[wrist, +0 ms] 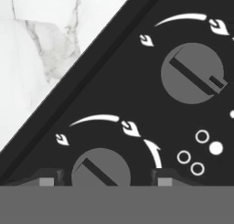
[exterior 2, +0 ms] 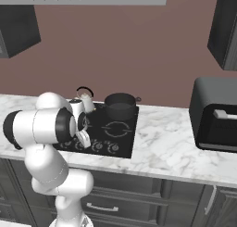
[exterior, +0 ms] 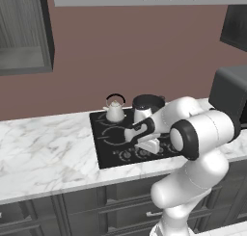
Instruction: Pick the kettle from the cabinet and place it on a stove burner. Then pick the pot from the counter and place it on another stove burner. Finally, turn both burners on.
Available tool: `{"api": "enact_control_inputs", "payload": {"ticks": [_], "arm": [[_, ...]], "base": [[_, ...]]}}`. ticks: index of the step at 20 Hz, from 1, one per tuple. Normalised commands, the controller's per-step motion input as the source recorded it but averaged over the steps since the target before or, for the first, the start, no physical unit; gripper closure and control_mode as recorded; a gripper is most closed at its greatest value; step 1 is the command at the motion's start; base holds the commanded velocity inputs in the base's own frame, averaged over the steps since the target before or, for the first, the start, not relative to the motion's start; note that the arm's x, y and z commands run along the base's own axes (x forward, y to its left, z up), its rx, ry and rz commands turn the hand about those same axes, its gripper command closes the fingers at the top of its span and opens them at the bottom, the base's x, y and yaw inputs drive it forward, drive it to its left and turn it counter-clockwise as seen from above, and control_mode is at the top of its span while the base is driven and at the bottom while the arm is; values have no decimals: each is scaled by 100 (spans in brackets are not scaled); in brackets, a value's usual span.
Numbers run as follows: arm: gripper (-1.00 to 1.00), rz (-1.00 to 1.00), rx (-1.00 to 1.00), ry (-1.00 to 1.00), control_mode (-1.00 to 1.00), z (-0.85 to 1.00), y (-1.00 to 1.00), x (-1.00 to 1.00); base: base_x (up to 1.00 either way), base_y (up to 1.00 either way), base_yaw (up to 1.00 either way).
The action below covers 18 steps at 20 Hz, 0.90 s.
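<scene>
The small pale white-grey kettle (exterior: 115, 111) with its thin black handle and the wide dark round pot (exterior: 147, 105) both sit on back burners of the flat black glass cooktop (exterior: 108, 138) — so the carrying looks done. What is left is the knobs. The two-finger gripper (wrist: 106, 181) hangs low over the front row, its tips spread on either side of a round grey knob (wrist: 101, 167), not touching it — ready, I think, to pinch and twist. White marble counter (wrist: 41, 49) lies just beside.
</scene>
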Motion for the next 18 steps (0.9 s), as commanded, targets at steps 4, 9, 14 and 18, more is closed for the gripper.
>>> {"api": "enact_control_inputs", "payload": {"ticks": [4,9,14,18], "arm": [[100,0,0,0,-100,-16,0,-1],[100,0,0,0,-100,-6,0,-2],[100,0,0,-1,-100,-3,0,-1],[100,0,3,-5,-100,-1,0,-10]], "base": [[0,0,0],[0,0,0],[0,0,0],[0,0,0]]}}
